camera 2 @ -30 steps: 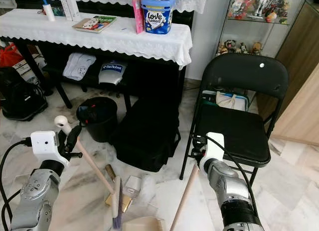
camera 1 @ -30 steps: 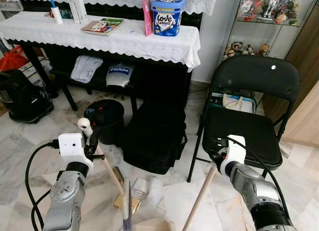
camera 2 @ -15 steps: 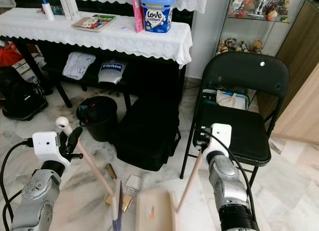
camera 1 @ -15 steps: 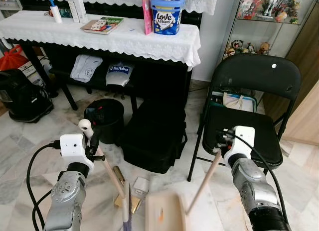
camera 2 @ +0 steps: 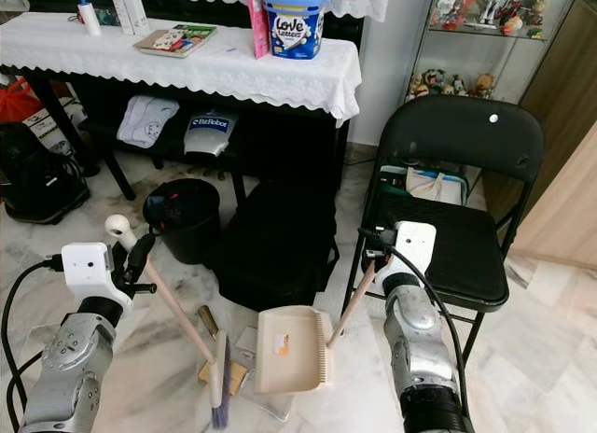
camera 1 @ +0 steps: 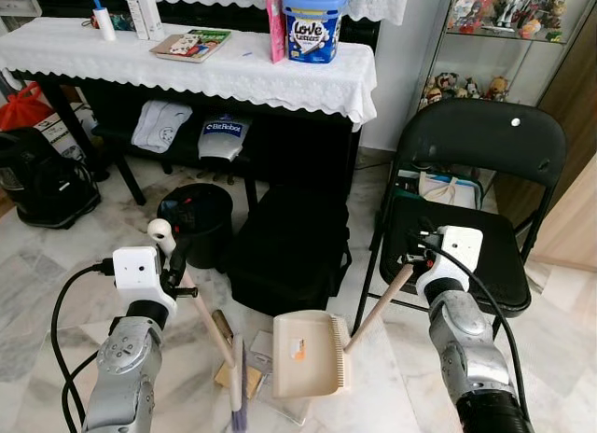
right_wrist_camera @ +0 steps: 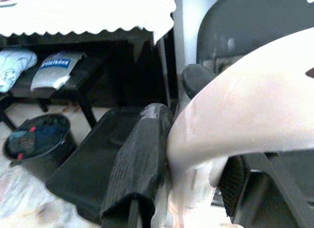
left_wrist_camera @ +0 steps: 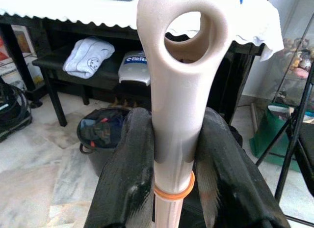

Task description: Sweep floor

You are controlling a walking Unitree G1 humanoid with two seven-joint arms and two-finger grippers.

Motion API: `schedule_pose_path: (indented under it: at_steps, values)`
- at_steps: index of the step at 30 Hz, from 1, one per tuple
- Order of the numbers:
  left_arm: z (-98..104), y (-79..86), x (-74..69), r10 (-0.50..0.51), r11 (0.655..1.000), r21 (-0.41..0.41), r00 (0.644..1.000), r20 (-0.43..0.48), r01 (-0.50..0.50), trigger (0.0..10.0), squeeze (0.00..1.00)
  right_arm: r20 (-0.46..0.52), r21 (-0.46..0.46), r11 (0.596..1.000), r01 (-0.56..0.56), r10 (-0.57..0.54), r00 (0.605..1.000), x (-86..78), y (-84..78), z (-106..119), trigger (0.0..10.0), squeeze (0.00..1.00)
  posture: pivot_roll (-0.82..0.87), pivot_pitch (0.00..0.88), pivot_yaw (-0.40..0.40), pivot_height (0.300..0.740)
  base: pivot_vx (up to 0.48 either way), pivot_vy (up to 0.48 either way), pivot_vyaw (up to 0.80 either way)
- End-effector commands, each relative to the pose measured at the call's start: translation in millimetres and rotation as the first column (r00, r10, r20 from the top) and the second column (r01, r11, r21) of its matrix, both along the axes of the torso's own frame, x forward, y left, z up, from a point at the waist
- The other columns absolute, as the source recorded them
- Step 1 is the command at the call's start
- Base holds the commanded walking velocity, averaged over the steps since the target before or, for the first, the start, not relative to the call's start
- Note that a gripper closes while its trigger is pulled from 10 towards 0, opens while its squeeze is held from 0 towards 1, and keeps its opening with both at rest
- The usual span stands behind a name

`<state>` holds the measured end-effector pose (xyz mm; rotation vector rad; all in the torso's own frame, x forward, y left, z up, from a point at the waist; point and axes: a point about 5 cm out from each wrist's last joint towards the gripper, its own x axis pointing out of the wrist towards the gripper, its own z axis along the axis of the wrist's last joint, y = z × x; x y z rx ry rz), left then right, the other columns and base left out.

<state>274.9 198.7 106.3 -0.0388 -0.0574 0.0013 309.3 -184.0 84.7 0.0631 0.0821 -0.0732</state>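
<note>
1. The dustpan (camera 1: 306, 355) had swung up off the floor, lifted by the right gripper (camera 1: 417, 261) clamped on its handle.
2. The left gripper (camera 1: 173, 265), clamped on the broom (camera 1: 201, 312), held at 9 o'clock; best lower the pan flat beside the litter (camera 1: 250, 358).

My right wrist camera looks along a pale, blurred handle (right_wrist_camera: 245, 120) that sweeps across close to the lens. One black finger (right_wrist_camera: 142, 159) of my right gripper (right_wrist_camera: 189, 174) presses against its side; the other finger (right_wrist_camera: 235, 181) sits dark on the far side, so I have the handle clamped. Beyond it I see a black bag (right_wrist_camera: 93, 164) on the marble floor (right_wrist_camera: 19, 203), a round black bin (right_wrist_camera: 37, 137) near it, and a white lace cloth (right_wrist_camera: 83, 14) over a dark bench holding a folded white garment (right_wrist_camera: 14, 66). A black chair back (right_wrist_camera: 260, 21) rises behind the handle.
</note>
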Motion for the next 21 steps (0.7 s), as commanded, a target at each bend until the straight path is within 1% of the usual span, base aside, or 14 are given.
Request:
schedule_pose_path:
  at_steps: [1,4,11,14,21]
  values:
    - [5,-2.9,1.8,-0.005,1.000,0.002,0.999,0.035,0.005,10.0,0.00,0.122,-0.027,1.000,0.007,-0.004,0.993,2.5,2.4,20,10.0,0.00,0.00,0.000,0.010,0.740,0.000,0.000,0.00]
    - [5,-4.3,1.8,-0.007,1.000,-0.001,0.999,0.035,0.007,10.0,0.00,0.133,-0.038,0.999,0.014,-0.009,0.991,-0.3,3.5,19,10.0,0.00,0.00,0.000,0.008,0.740,0.000,0.000,0.00]
    - [4,-2.0,1.3,0.001,1.000,-0.001,1.000,0.030,-0.001,10.0,0.00,0.122,-0.023,0.999,0.024,-0.021,0.992,-12.9,7.7,4,10.0,0.00,0.00,0.000,0.011,0.740,0.000,0.000,0.00]
    - [4,-2.0,1.3,0.002,1.000,-0.001,1.000,0.028,-0.002,10.0,0.00,0.097,-0.025,0.999,0.044,-0.042,0.994,-15.4,6.4,-3,10.0,0.00,0.00,0.000,0.013,0.740,0.000,0.000,0.00]
    - [5,-1.3,2.4,0.012,1.000,-0.003,0.999,0.032,-0.011,10.0,0.00,0.097,-0.015,0.997,0.079,-0.077,0.992,-20.6,4.3,-7,10.0,0.00,0.00,0.000,0.014,0.740,0.000,0.000,0.00]
